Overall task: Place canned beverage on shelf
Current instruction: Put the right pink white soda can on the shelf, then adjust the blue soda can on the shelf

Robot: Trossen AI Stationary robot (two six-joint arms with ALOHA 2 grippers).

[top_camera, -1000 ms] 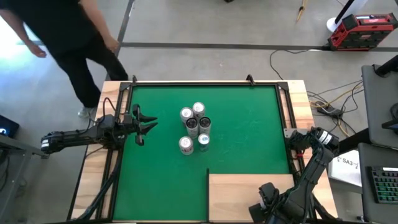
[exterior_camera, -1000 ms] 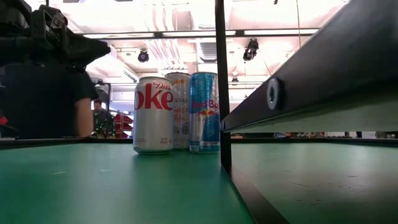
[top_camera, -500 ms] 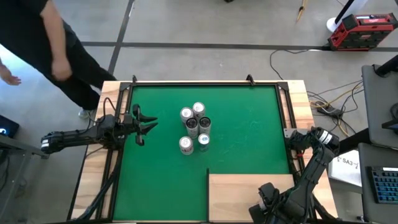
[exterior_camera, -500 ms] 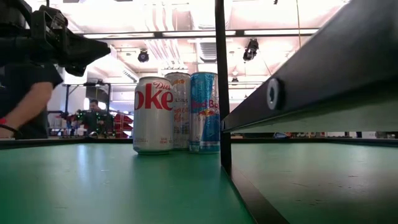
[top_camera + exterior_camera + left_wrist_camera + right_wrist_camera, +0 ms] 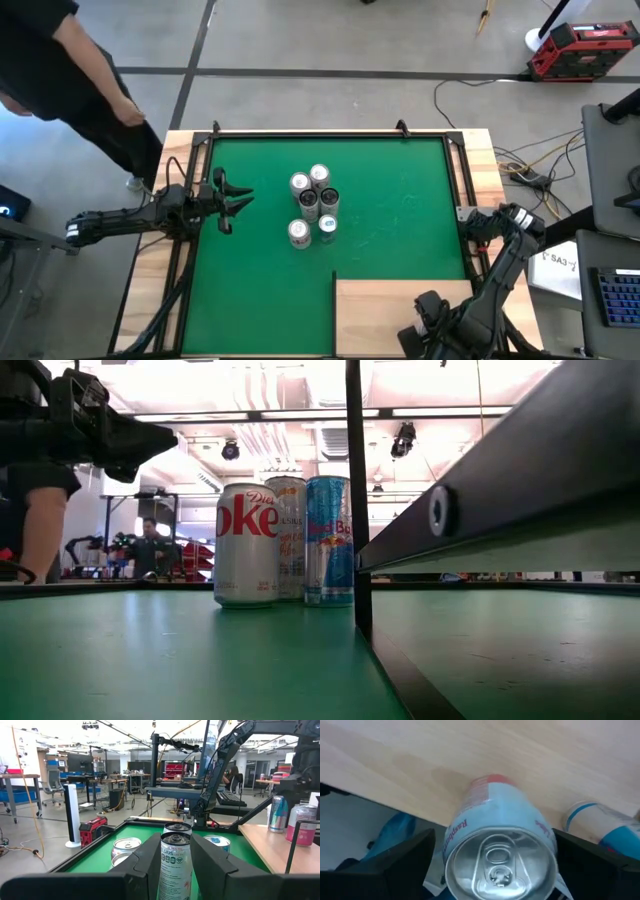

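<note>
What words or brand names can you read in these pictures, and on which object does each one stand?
"Diet Coke", partly cut off: silver can.
"Red Bull": blue can.
"Raspberry", partly visible: pale can.
"CELSIUS", cut off: can.
Middle can's lettering: too blurred to read.

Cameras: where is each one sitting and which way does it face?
High: overhead, straight down on the green mat, can cluster, shelf; both arms show.
Low: mat height, level at the cluster; left arm above.
Left wrist: faces the cluster between its fingers.
Right wrist: looks down on a can by the shelf; fingers flank it.
Shared: first three see the cluster.
</note>
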